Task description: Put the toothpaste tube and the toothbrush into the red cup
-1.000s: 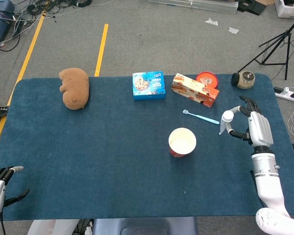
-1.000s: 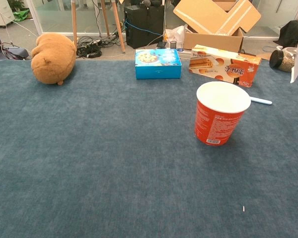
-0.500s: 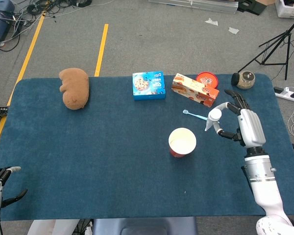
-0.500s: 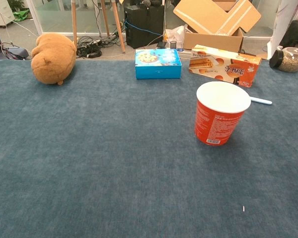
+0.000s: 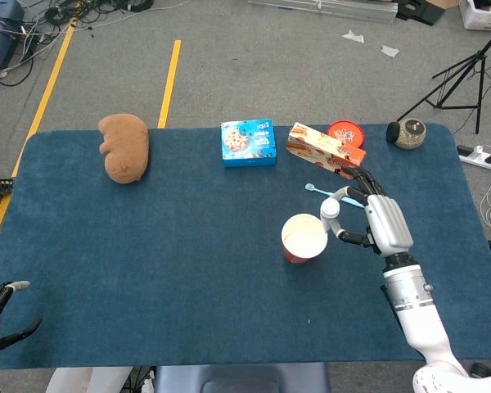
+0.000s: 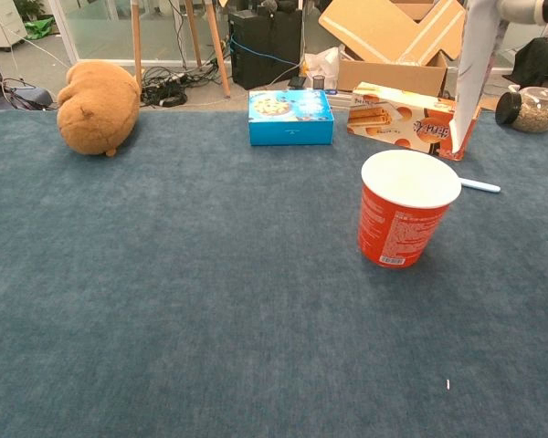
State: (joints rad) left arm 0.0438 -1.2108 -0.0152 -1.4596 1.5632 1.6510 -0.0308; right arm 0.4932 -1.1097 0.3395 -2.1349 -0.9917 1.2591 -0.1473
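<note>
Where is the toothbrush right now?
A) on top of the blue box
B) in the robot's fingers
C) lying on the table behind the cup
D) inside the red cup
C: the toothbrush lies flat on the table behind the red cup, untouched.

table (image 5: 188, 246): dark blue
red cup (image 6: 405, 219): red with white print, white inside
toothpaste tube (image 6: 473, 64): white
toothbrush (image 6: 479, 185): light blue
plush toy (image 5: 124, 146): brown
biscuit box (image 5: 248, 142): blue
</note>
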